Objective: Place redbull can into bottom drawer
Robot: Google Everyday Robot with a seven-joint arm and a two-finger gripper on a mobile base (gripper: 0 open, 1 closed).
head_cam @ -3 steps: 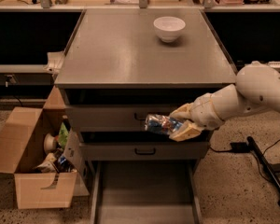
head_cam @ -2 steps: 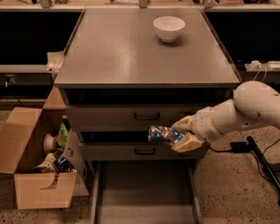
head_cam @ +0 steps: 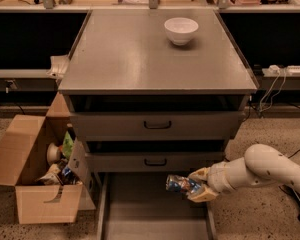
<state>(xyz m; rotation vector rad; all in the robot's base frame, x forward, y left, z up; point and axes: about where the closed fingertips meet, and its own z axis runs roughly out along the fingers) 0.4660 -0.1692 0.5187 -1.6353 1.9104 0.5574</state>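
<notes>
The redbull can (head_cam: 180, 184) is a small blue-and-silver can, lying sideways in my gripper (head_cam: 198, 184). The gripper is shut on the can's right end and holds it just above the right part of the bottom drawer (head_cam: 140, 209). The bottom drawer is pulled out, a wide shallow grey tray with thin side rails. My white arm (head_cam: 260, 170) comes in from the right, low beside the cabinet.
Two closed grey drawers with black handles (head_cam: 157, 125) sit above the open one. A white bowl (head_cam: 181, 30) stands on the cabinet top (head_cam: 140, 54). An open cardboard box (head_cam: 37, 174) with several items stands on the floor at the left. Cables lie at the right.
My arm and gripper have moved down with the can, from in front of the middle drawer to just above the open bottom drawer.
</notes>
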